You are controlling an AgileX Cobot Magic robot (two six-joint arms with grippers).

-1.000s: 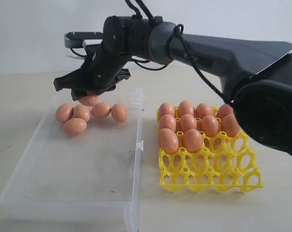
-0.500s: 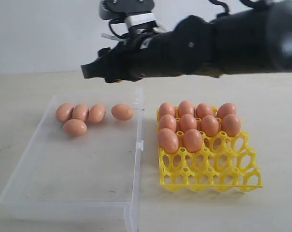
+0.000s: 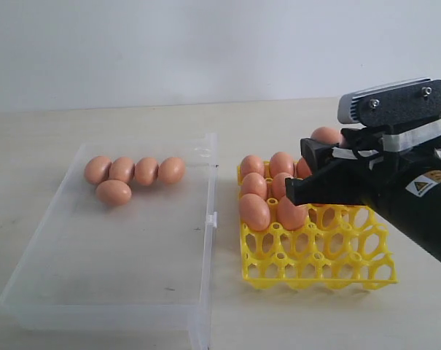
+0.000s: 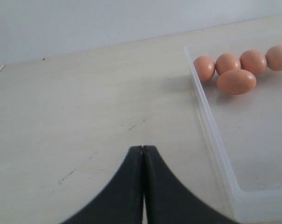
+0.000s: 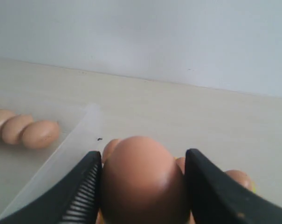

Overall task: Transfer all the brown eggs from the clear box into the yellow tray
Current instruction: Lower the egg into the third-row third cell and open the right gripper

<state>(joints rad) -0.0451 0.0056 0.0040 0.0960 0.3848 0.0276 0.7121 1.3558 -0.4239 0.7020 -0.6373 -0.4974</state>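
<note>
My right gripper (image 5: 143, 158) is shut on a brown egg (image 5: 143, 182), which fills the gap between both fingers. In the exterior view this gripper (image 3: 324, 157) hangs over the back right of the yellow tray (image 3: 315, 262), with the held egg (image 3: 326, 134) peeking above it. Several brown eggs (image 3: 254, 211) sit in the tray's back rows, partly hidden by the arm. Several more eggs (image 3: 114, 192) lie clustered at the far end of the clear box (image 3: 209, 219). My left gripper (image 4: 143, 149) is shut and empty above bare table beside the box (image 4: 210, 126); the exterior view does not show it.
The box's near floor (image 3: 125, 270) holds nothing. The front two rows of tray cells (image 3: 318, 273) stand empty. A plain wall runs behind the pale table (image 3: 45, 138).
The right arm has swung from above the clear box to over the yellow tray with an egg in its jaws. One egg left in the box rolled back against the others.
</note>
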